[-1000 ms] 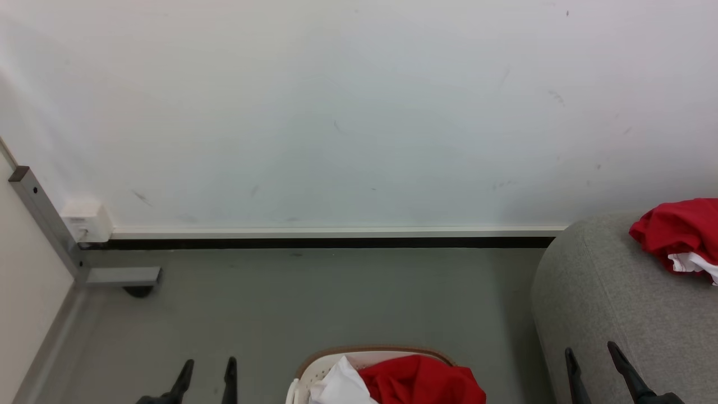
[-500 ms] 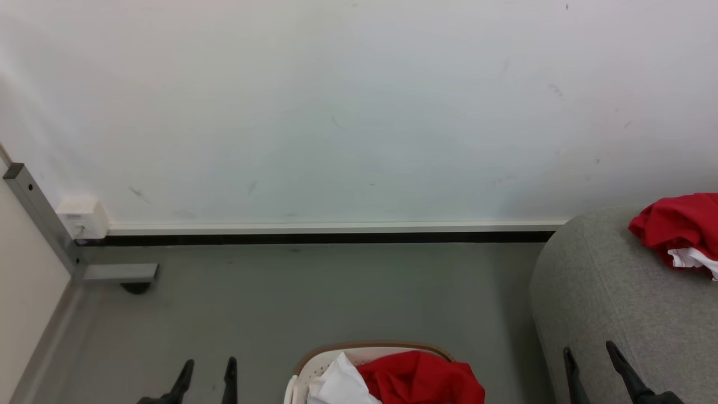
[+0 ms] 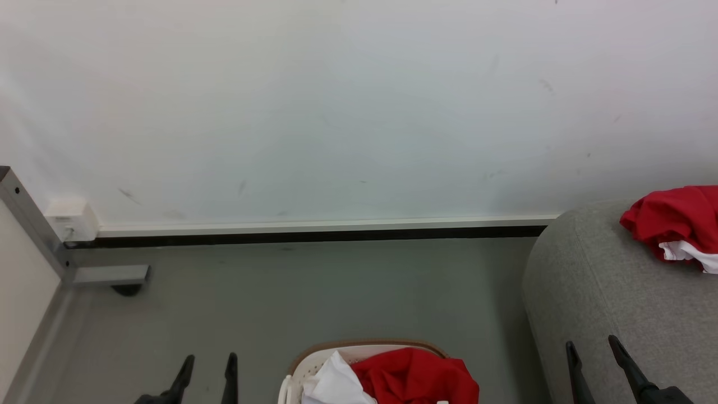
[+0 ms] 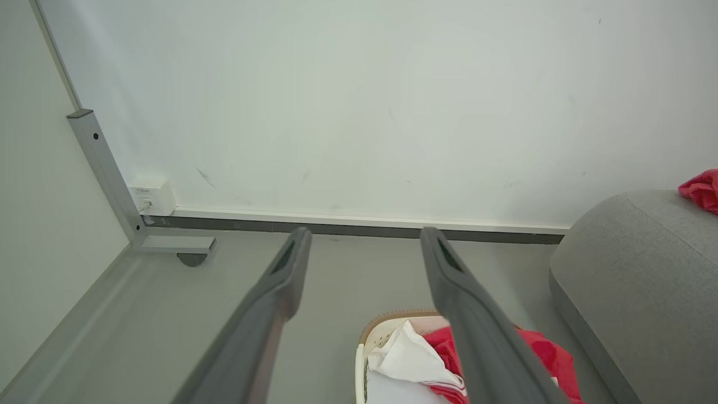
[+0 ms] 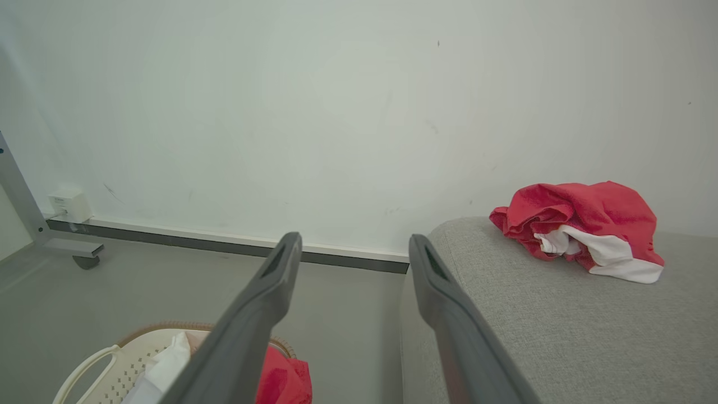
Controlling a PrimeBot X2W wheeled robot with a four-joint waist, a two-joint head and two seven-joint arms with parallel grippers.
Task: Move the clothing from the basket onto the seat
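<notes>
Wall (image 3: 359,112) first, since it hogs most of what we see, with grey floor (image 3: 314,292) under it. Next biggest is the seat (image 3: 617,314) on the right, where one red garment (image 3: 667,219) lies near the back edge by the wall. The basket (image 3: 364,343) stands on the floor near the seat's left edge, with a strip of floor between them. The clothing (image 3: 420,376) in it is a red heap with a white piece beside it.

Smallest bits: the left end effector (image 3: 208,359) is over bare floor left of the basket, and the right end effector (image 3: 592,343) is up by the seat's left edge. Both are spread wide with nothing in them.

What worries us is that the heap looks tangled, so a pinch on one fold could drag a second piece over the rim onto the floor. Fingers could also snag a loop handle or the perforated wall and tip the basket. And anything dropped on the seat's rounded edge may slide off.
</notes>
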